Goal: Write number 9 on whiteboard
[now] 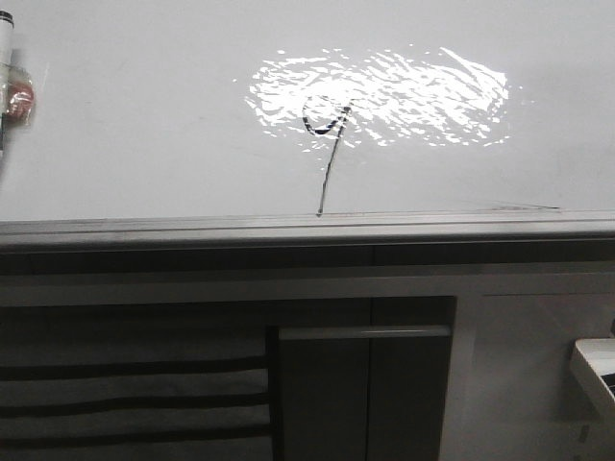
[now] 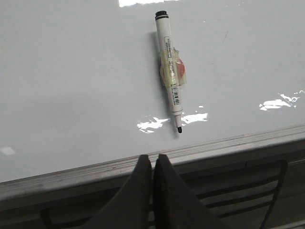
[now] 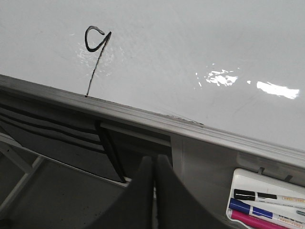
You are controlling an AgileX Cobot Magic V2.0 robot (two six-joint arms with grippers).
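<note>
Front view, item one: the number 9 (image 1: 327,120), a thin black loop with a long slanted tail, sits at upper centre of the frame on the whiteboard (image 1: 144,115), half inside the glare; its tail runs down to the grey edge rail (image 1: 288,226). We judge the writing done. Item two: a marker (image 2: 170,71), tip bare, lies on the board at upper centre of the left wrist frame, apparently put down after use. Item three: our left gripper (image 2: 152,164), jaws closed on nothing, below the rail. Item four: our right gripper (image 3: 153,164), jaws likewise closed, empty. Item five: a marker tray (image 3: 267,200), lower right, holding spare pens.
</note>
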